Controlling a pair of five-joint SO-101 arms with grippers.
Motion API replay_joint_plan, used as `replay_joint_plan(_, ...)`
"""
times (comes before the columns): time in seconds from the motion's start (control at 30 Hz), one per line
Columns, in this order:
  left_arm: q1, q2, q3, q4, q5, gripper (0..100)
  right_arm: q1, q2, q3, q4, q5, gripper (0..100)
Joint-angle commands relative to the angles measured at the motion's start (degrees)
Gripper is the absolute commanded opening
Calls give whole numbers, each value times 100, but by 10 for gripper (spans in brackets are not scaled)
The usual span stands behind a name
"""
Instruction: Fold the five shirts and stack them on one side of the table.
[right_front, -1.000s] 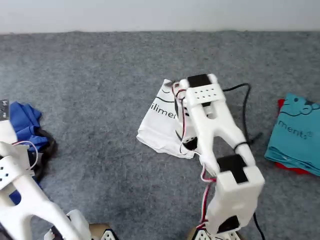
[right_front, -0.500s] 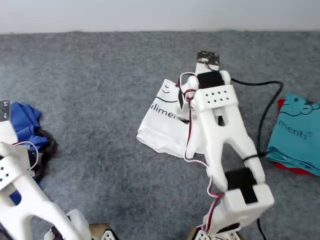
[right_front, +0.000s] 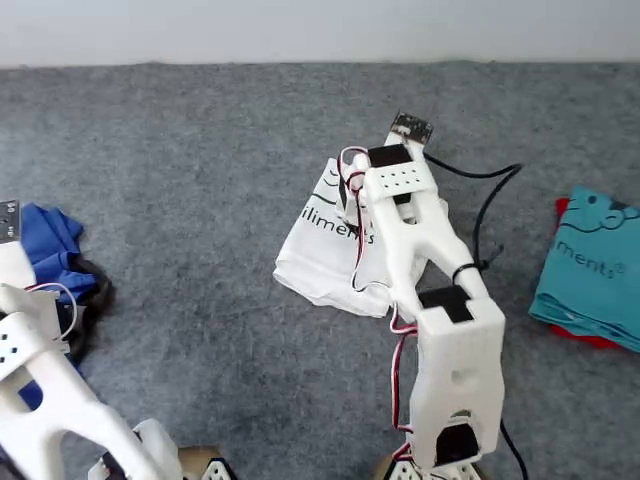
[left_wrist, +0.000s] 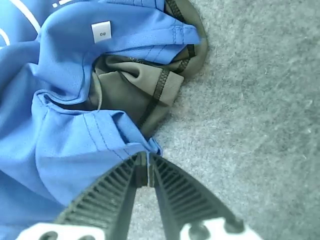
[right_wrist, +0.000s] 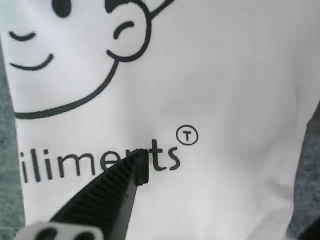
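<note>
White shirt (right_front: 320, 255) lies under right gripper (right_wrist: 139, 166), state unclear; left gripper (left_wrist: 148, 169) closed beside blue shirt (left_wrist: 60, 145).

Folded shirt (right_front: 320, 255) mid-table, heap (right_front: 48, 242) left, stack (right_front: 590, 268) right

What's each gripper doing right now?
Left gripper: closed at the edge of the blue shirt; whether it grips it cannot be told.
Right gripper: open, over the white shirt.
</note>
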Motion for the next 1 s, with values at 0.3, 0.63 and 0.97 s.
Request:
replay_joint_plan(0.3, 26, -132, -145, 53, 26, 17, 233, 1481, -1556, 400, 114, 67)
replay_joint_plan(0.63, 26, -132, -154, 53, 35, 17, 655, 998, -1600, 1253, 941, 9)
replay_joint_plan(0.97, 26, -132, -154, 53, 35, 17, 1692, -1279, -1600, 2624, 3596, 9)
